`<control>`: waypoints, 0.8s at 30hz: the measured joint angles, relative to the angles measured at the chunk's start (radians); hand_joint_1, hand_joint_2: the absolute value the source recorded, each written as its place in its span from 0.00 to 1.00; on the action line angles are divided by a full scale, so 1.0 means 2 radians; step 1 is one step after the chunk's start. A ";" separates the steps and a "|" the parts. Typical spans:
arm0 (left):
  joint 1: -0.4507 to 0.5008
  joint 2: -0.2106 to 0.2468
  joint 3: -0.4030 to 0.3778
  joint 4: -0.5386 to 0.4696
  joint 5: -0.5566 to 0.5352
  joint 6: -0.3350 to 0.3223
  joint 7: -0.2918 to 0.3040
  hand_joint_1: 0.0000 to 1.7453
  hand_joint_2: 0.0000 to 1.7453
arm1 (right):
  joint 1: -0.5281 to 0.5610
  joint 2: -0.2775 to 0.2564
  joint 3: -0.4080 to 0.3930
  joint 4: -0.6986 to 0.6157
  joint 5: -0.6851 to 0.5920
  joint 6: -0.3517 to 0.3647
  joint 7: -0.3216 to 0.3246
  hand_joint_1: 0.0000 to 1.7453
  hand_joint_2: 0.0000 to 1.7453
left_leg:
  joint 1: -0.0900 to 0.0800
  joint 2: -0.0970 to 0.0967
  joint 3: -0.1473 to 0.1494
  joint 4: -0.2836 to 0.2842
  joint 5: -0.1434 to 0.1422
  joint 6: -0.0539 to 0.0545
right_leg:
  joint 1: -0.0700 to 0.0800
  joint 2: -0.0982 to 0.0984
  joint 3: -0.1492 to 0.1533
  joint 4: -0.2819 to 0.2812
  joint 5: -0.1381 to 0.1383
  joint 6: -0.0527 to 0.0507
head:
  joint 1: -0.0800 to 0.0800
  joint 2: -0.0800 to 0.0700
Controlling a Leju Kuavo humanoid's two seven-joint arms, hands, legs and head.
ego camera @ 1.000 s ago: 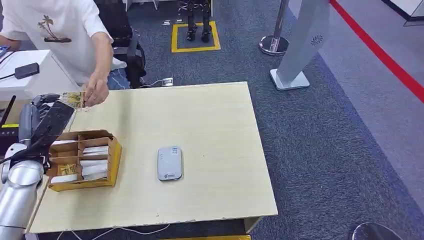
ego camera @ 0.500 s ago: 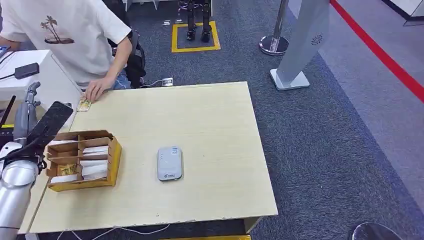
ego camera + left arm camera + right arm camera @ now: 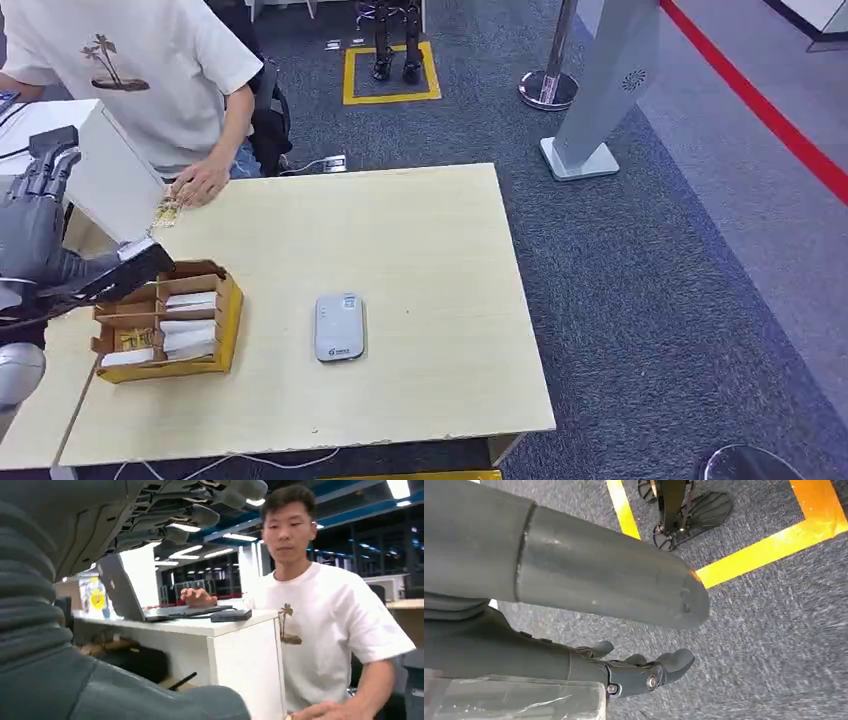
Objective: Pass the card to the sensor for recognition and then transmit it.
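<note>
Since the earlier frames the left hand [image 3: 45,235] has stayed at about the same height beside the cardboard organizer [image 3: 165,320], and the person's hand [image 3: 203,183] has gone from holding the card [image 3: 167,211] up in the air to resting by it at the far-left edge.

From the head view, the card lies flat on the surface, just beside the person's fingertips and well apart from the grey card sensor [image 3: 339,326] in the middle. The organizer stands left of the sensor with white cards in its compartments. The left hand's fingers are spread and straight, holding nothing.

From the left wrist view, the left hand's fingers [image 3: 200,510] reach out apart and empty toward a person in a white T-shirt [image 3: 320,630] behind a white counter [image 3: 225,645] carrying a laptop [image 3: 125,595].

From the right wrist view, the right hand [image 3: 634,672] hangs over grey carpet [image 3: 774,630] with yellow tape lines [image 3: 754,555], its fingers loosely curled and apart, grasping nothing.
</note>
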 joint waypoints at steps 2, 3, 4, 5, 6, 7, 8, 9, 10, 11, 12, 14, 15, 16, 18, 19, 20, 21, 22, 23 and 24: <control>0.018 0.015 -0.002 -0.023 -0.003 -0.012 0.000 0.00 1.00 | 0.001 0.001 -0.005 0.000 0.000 0.000 0.000 0.00 0.00 | 0.000 0.000 0.000 0.000 0.000 0.000 | 0.000 0.000 0.000 0.000 0.000 0.000 | 0.000 0.000; 0.026 0.021 -0.002 -0.033 -0.004 -0.019 -0.001 0.00 1.00 | 0.001 0.002 -0.007 0.000 0.000 0.000 0.000 0.00 0.00 | 0.000 0.000 0.000 0.000 0.000 0.000 | 0.000 0.000 0.000 0.000 0.000 0.000 | 0.000 0.000; 0.034 0.027 -0.002 -0.040 -0.003 -0.025 -0.003 0.00 1.00 | 0.001 0.002 -0.009 0.000 0.000 0.000 0.000 0.00 0.00 | 0.000 0.000 0.000 0.000 0.000 0.000 | 0.000 0.000 0.000 0.000 0.000 0.000 | 0.000 0.000; 0.042 0.031 -0.002 -0.047 -0.003 -0.031 -0.005 0.00 1.00 | 0.001 0.002 -0.011 0.000 0.000 0.000 0.000 0.00 0.00 | 0.000 0.000 0.000 0.000 0.000 0.000 | 0.000 0.000 0.000 0.000 0.000 0.000 | 0.000 0.000; 0.051 0.038 -0.002 -0.055 -0.001 -0.036 -0.007 0.00 1.00 | 0.001 0.003 -0.014 0.000 0.000 0.000 0.000 0.00 0.00 | 0.000 0.000 0.000 0.000 0.000 0.000 | 0.000 0.000 0.000 0.000 0.000 0.000 | 0.000 0.000; 0.061 0.043 -0.002 -0.062 0.001 -0.040 -0.010 0.00 1.00 | 0.001 0.003 -0.016 0.000 0.000 0.000 0.000 0.00 0.00 | 0.000 0.000 0.000 0.000 0.000 0.000 | 0.000 0.000 0.000 0.000 0.000 0.000 | 0.000 0.000; 0.072 0.048 -0.002 -0.067 0.003 -0.043 -0.011 0.00 1.00 | 0.002 0.003 -0.018 0.000 0.001 0.000 0.000 0.00 0.00 | 0.000 0.000 0.000 0.000 0.000 0.000 | 0.000 0.000 0.000 0.000 0.000 0.000 | 0.000 0.000; 0.080 0.051 -0.001 -0.073 0.009 -0.047 -0.014 0.00 1.00 | 0.002 0.003 -0.020 0.000 0.001 0.000 0.000 0.00 0.00 | 0.000 0.000 0.000 0.000 0.000 0.000 | 0.000 0.000 0.000 0.000 0.000 0.000 | 0.000 0.000; 0.091 0.056 0.001 -0.080 0.015 -0.052 -0.017 0.00 1.00 | 0.003 0.003 -0.022 -0.001 0.001 0.000 0.000 0.00 0.00 | 0.000 0.000 0.000 0.000 0.000 0.000 | 0.000 0.000 0.000 0.000 0.000 0.000 | 0.000 0.000; 0.100 0.060 0.003 -0.085 0.024 -0.058 -0.020 0.00 1.00 | 0.003 0.004 -0.024 -0.001 0.002 0.000 0.000 0.00 0.00 | 0.000 0.000 0.000 0.000 0.000 0.000 | 0.000 0.000 0.000 0.000 0.000 0.000 | 0.000 0.000; 0.109 0.066 0.006 -0.092 0.039 -0.068 -0.022 0.00 1.00 | 0.003 0.004 -0.026 -0.001 0.002 0.000 0.000 0.00 0.00 | 0.000 0.000 0.000 0.000 0.000 0.000 | 0.000 0.000 0.000 0.000 0.000 0.000 | 0.000 0.000; 0.131 0.081 0.017 -0.105 0.065 -0.081 -0.026 0.00 1.00 | 0.004 0.004 -0.031 -0.001 0.005 -0.001 0.001 0.00 0.00 | 0.000 0.000 0.000 0.000 0.000 0.000 | 0.000 0.000 0.000 0.000 0.000 0.000 | 0.000 0.000; 0.143 0.089 0.026 -0.114 0.079 -0.088 -0.027 0.00 1.00 | 0.004 0.004 -0.033 -0.001 0.007 -0.002 0.002 0.00 0.00 | 0.000 0.000 0.000 0.000 0.000 0.000 | 0.000 0.000 0.000 0.000 0.000 0.000 | 0.000 0.000; 0.156 0.097 0.034 -0.121 0.088 -0.092 -0.027 0.00 1.00 | 0.004 0.004 -0.035 -0.001 0.009 -0.003 0.002 0.00 0.00 | 0.000 0.001 0.000 0.000 0.000 0.000 | 0.000 0.000 0.000 0.000 0.000 0.000 | 0.000 0.000; 0.172 0.111 0.052 -0.134 0.103 -0.105 -0.027 0.00 1.00 | 0.005 0.004 -0.040 -0.001 0.010 -0.002 0.002 0.00 0.00 | 0.000 0.000 -0.001 0.000 0.000 0.000 | 0.000 0.000 -0.001 0.000 0.000 0.000 | 0.000 0.000; 0.175 0.114 0.057 -0.138 0.106 -0.110 -0.027 0.00 1.00 | 0.005 0.004 -0.042 -0.002 0.011 -0.002 0.002 0.00 0.00 | 0.000 -0.001 -0.001 0.000 0.000 0.000 | 0.000 -0.001 0.000 0.000 0.000 0.000 | 0.000 0.000; 0.181 0.118 0.063 -0.143 0.108 -0.113 -0.026 0.00 1.00 | 0.004 0.004 -0.043 -0.002 0.011 -0.002 0.002 0.00 0.00 | 0.000 -0.001 -0.001 0.000 0.000 0.000 | 0.000 -0.001 0.000 0.000 0.000 0.000 | 0.000 0.000; 0.190 0.120 0.067 -0.148 0.108 -0.113 -0.024 0.00 1.00 | 0.004 0.004 -0.043 -0.002 0.013 -0.002 0.002 0.00 0.00 | 0.000 -0.001 -0.001 0.000 0.000 0.000 | 0.000 -0.001 0.000 0.000 0.000 0.000 | 0.000 0.000; 0.200 0.121 0.073 -0.152 0.105 -0.113 -0.021 0.00 1.00 | 0.004 0.004 -0.044 -0.002 0.016 -0.002 0.002 0.00 0.00 | 0.000 0.000 0.000 0.000 0.000 0.000 | 0.000 -0.001 0.000 0.000 0.000 0.000 | 0.000 0.000; 0.212 0.122 0.078 -0.156 0.102 -0.111 -0.020 0.00 1.00 | 0.004 0.005 -0.045 -0.002 0.019 -0.002 0.002 0.00 0.00 | 0.000 0.000 0.000 0.000 0.000 0.000 | 0.000 0.000 0.000 0.000 0.000 0.000 | 0.000 0.000; 0.223 0.123 0.084 -0.160 0.101 -0.109 -0.020 0.00 1.00 | 0.005 0.005 -0.046 -0.002 0.020 -0.002 0.002 0.00 0.00 | 0.000 0.000 0.000 0.000 0.000 0.000 | 0.000 0.000 0.000 0.000 0.000 0.000 | 0.000 0.000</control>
